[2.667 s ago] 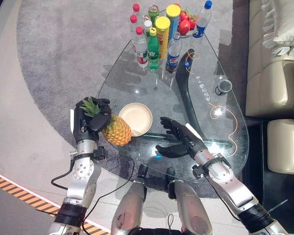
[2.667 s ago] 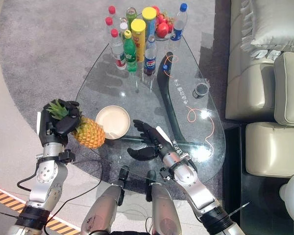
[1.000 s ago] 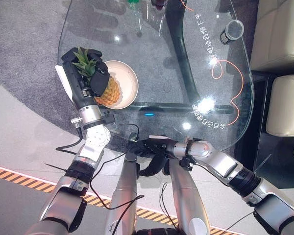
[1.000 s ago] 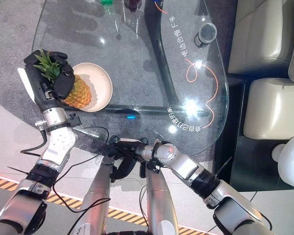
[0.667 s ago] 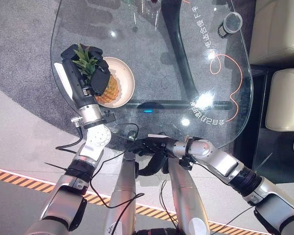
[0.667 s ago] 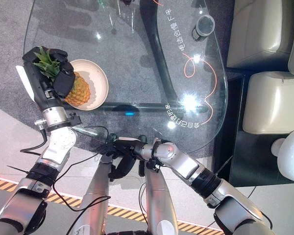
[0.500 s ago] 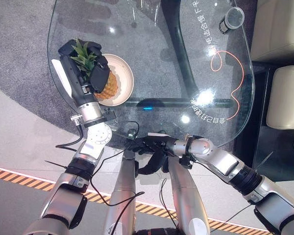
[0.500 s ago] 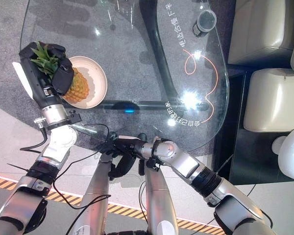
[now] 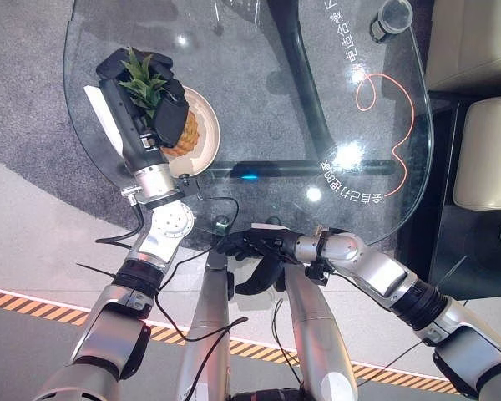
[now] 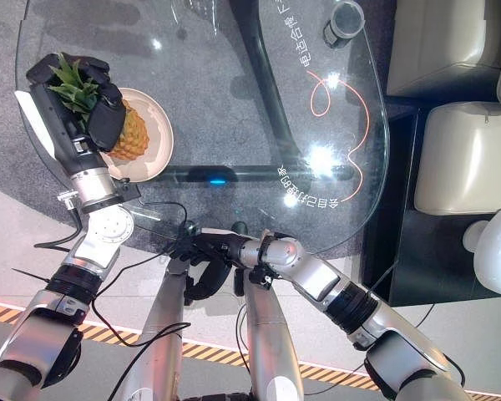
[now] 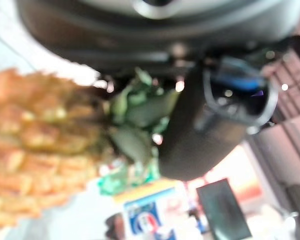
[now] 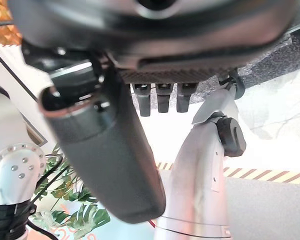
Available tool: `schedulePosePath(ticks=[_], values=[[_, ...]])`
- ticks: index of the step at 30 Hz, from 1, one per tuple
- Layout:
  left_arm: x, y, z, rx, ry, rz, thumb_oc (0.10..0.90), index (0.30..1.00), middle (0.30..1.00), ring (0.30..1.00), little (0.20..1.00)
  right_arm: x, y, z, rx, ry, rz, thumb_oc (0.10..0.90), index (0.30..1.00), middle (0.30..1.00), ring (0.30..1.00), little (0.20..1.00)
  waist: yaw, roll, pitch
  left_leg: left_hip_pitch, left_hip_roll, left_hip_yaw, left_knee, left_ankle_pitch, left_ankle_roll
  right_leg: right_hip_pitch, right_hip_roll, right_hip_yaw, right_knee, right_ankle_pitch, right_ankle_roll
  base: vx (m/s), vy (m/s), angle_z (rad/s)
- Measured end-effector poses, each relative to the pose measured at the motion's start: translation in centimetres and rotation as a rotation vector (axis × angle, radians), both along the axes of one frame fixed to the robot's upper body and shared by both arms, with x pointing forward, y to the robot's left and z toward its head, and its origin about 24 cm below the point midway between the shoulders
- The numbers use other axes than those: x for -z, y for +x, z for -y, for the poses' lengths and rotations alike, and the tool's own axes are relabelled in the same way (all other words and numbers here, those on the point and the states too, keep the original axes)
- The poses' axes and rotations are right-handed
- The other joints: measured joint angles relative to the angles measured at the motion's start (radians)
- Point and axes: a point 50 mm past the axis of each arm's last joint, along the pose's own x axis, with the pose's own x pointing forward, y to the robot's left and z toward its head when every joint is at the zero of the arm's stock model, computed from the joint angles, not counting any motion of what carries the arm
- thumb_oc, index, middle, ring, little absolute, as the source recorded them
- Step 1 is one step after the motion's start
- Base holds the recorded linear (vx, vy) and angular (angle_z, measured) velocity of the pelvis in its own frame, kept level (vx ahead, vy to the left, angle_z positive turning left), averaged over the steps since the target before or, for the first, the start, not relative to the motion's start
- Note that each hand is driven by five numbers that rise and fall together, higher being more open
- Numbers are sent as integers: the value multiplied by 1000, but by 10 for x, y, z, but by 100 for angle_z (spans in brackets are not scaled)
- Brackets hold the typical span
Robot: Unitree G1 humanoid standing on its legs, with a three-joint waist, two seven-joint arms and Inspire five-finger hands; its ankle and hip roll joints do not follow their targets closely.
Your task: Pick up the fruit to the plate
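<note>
**Holding the pineapple over the plate**

Gripping the pineapple (image 9: 182, 134) by its leafy green crown, the left hand (image 9: 154, 113) had its dark fingers and thumb curled round the top of the fruit. The orange body of the pineapple sat over the cream plate (image 9: 202, 149), which stood near the left edge of the glass surface (image 9: 259, 100); whether the fruit rested on the plate or hung just above it could not be told. In the left wrist view the thumb (image 11: 205, 125) crossed the green leaves, with the scaly orange body (image 11: 35, 145) just beside it.

The right hand (image 9: 259, 251) hung low, below the near edge of the surface and well apart from the plate. Its fingers were loosely extended and it held nothing, and the right wrist view showed the thumb (image 12: 110, 165) standing out and a row of fingers (image 12: 162, 97) with nothing between them.

A small dark cup (image 9: 387, 18) stood near the far right rim of the surface. A beige sofa (image 9: 476, 100) stood to the right of the surface.
</note>
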Motion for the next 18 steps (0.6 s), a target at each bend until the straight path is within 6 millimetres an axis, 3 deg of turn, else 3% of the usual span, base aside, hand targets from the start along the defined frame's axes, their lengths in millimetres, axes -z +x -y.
schedulePosePath(ticks=[18], values=[[7, 4, 1, -11, 10, -29, 100, 300, 300, 300, 200, -5, 3, 2, 3, -13, 21, 800, 900, 900, 900, 900, -1, -1, 0, -43, 0, 0, 11, 1, -1, -39, 1, 0, 2, 6, 1, 0, 0, 0]])
